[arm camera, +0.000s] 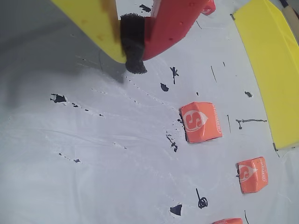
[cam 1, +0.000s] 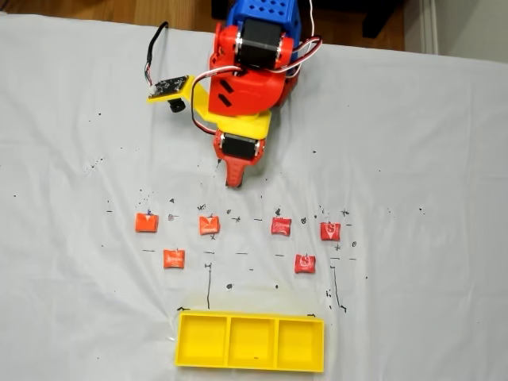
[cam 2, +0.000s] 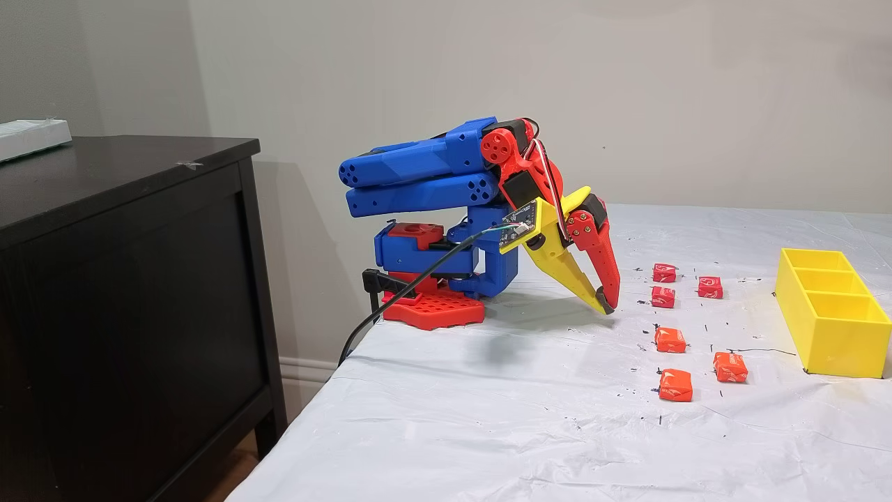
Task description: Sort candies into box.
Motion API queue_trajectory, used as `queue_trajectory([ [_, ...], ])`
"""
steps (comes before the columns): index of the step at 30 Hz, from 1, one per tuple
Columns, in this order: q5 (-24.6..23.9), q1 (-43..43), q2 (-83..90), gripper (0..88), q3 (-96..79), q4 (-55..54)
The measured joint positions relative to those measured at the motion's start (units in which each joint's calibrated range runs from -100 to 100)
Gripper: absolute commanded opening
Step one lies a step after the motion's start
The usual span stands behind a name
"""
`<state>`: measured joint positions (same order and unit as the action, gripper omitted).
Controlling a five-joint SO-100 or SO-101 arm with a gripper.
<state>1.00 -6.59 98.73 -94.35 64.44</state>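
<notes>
No sorting has begun: all six small square orange-red wrapped candies (cam 1: 209, 225) lie on the white-covered tabletop (cam 1: 413, 143), and the three compartments of the low bright yellow plastic box (cam 1: 251, 342) hold nothing.

Location of parts, in the top-down fixed view, relative to the box:
- Four candies form a row above the box.
- Two more, one (cam 1: 174, 258) toward its left end and one (cam 1: 305, 263) toward its right, lie between that row and the box.
- All six are apart from the box.

Tool state: the red and yellow two-finger tool (cam 2: 605, 307) has its tips together, black pad closed, gripping nothing. It hangs just above the tabletop, on the far side of the candy row from the box.

Arm pose: the blue links are folded back on themselves over the base, with the tool angled steeply down and forward in the side fixed view.

Next move, as judged: spread the fingers, extend toward the nearest candy (arm camera: 201, 122), and straddle it squarely before closing.
</notes>
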Motion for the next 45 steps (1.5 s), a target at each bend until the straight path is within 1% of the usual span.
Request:
queue_trajectory([
  [9,-0.05,0.00,0.00,0.0,0.00,-1.11],
  [15,-0.05,2.58,0.00,0.0,0.77,-2.86],
  [21,-0.88,5.15,-1.02,0.0,6.24,0.40],
  [24,-1.27,6.48,-7.45,0.0,11.80,1.67],
  [33,-2.00,11.16,-37.65,0.0,37.55,1.19],
  [37,-1.86,13.81,-42.22,0.0,42.77,2.70],
  [40,-2.39,15.61,-46.87,0.0,49.70,6.27],
  [45,-3.57,18.96,-48.90,0.0,53.12,6.83],
])
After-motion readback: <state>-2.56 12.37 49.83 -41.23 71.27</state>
